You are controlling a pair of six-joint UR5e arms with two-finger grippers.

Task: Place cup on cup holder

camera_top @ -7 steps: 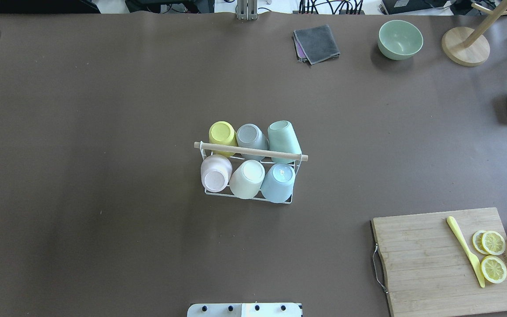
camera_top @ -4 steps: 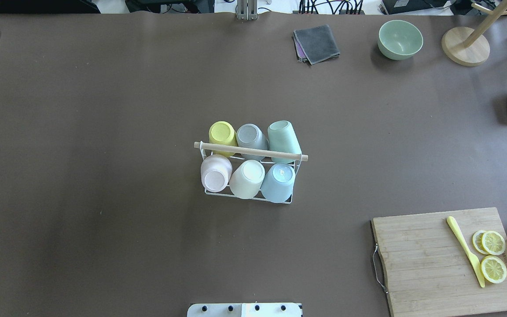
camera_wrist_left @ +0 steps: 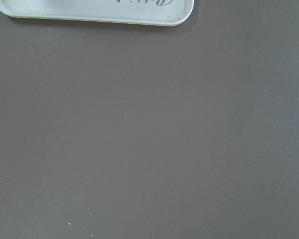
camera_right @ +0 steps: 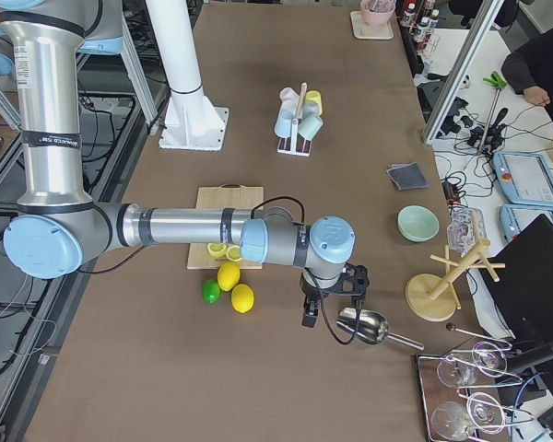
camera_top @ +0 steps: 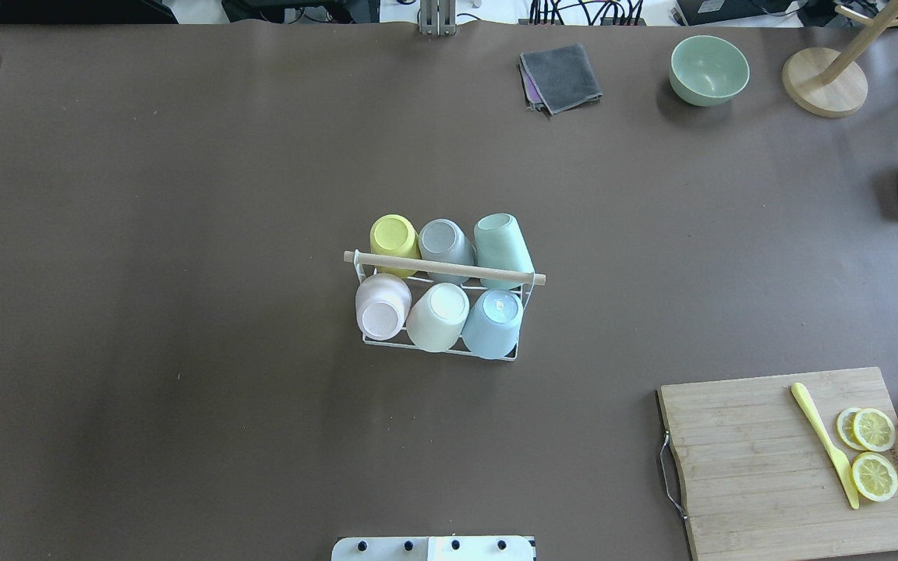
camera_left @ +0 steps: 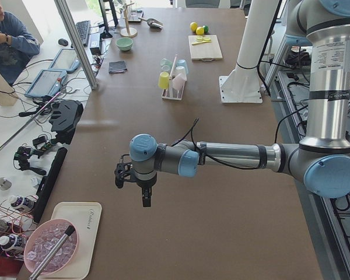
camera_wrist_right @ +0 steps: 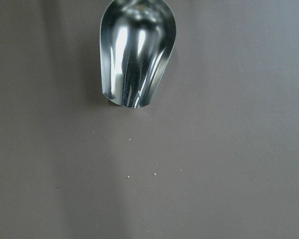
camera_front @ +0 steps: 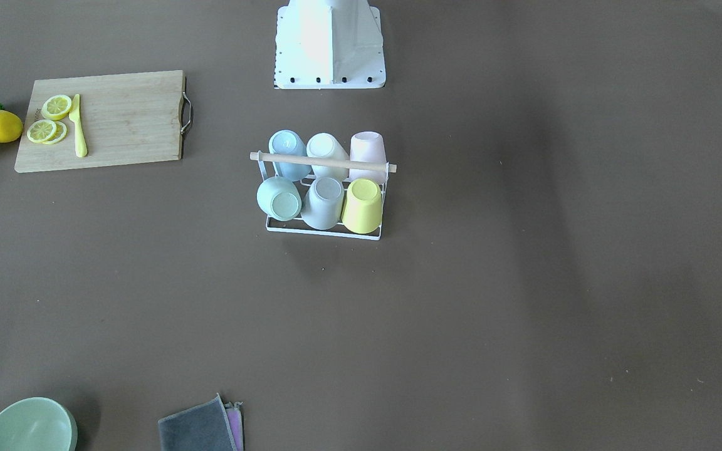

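Observation:
The cup holder, a white wire rack with a wooden rod on top, stands mid-table; it also shows in the front view. Several cups hang upside down on its prongs: yellow, grey, mint, pink, cream, blue. My left gripper hovers over bare table far from the rack, near a white tray. My right gripper hovers by a metal scoop. Both show only in the side views, so I cannot tell whether they are open or shut.
A cutting board with lemon slices and a yellow knife lies at the near right, whole lemons beside it. A green bowl, a grey cloth and a wooden stand sit along the far edge.

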